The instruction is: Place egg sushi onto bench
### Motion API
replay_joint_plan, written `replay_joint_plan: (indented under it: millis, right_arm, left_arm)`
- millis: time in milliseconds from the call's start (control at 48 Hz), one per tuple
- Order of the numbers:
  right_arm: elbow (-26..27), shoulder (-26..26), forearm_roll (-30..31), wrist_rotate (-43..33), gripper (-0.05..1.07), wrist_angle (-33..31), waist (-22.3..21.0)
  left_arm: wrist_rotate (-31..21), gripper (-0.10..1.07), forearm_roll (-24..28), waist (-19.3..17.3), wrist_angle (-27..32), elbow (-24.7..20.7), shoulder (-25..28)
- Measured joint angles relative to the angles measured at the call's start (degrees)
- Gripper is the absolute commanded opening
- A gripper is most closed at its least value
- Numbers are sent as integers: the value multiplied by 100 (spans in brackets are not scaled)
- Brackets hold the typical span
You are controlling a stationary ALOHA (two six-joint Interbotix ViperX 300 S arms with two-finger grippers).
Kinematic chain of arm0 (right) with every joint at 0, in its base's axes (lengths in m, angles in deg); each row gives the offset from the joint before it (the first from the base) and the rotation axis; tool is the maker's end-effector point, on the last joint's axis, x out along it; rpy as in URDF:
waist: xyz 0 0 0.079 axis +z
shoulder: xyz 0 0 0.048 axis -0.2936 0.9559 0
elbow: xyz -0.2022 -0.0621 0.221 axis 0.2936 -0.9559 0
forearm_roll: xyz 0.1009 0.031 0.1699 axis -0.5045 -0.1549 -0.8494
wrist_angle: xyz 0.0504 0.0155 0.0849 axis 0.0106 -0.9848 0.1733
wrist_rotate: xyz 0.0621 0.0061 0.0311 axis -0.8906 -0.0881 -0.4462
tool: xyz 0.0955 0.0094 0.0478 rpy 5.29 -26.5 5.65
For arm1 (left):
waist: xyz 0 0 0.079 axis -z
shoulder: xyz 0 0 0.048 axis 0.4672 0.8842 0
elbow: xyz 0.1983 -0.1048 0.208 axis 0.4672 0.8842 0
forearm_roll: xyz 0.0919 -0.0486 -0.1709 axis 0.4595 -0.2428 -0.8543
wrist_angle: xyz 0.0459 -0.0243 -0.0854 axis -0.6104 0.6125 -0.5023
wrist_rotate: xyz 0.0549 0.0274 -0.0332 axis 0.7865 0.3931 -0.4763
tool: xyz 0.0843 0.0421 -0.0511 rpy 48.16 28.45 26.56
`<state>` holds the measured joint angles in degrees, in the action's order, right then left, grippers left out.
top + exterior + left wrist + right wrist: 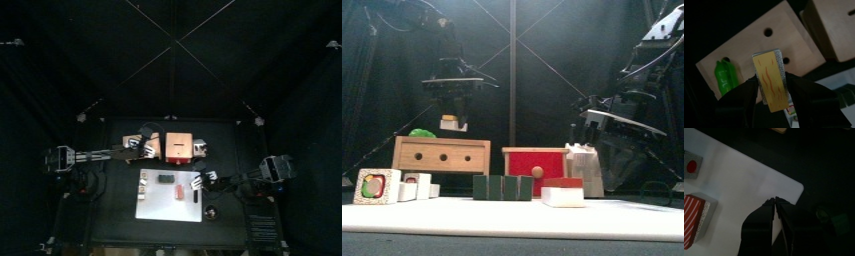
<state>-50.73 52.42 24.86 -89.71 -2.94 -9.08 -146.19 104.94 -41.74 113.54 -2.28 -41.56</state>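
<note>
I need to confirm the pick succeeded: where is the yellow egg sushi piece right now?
The yellow egg sushi piece is clamped in the left gripper, held in the air just above the light tan wooden bench on the front view's left, near the green toy pea pod on it.

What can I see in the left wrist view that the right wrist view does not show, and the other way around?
Only the left wrist view shows the egg sushi held in the left gripper above the bench, with the green toy pea pod on it. Only the right wrist view shows the right gripper, jaws shut on nothing, over the white mat, beside a red-and-white striped piece. Both share the black table.
</note>
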Motion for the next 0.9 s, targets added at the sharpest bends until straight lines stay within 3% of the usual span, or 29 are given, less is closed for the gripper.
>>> replay_joint_plan:
  millis: [188, 562, 896]
  right_arm:
    - [44, 9, 0, 0, 53, 53, 0]
    - [44, 9, 9, 0, 53, 53, 0]
    - [44, 9, 9, 0, 53, 53, 0]
  left_arm:
    - [9, 67, -88, -237, 9, 141, 0]
    - [9, 69, -431, -290, 9, 343, 0]
    - [26, 86, -343, -299, 9, 343, 0]
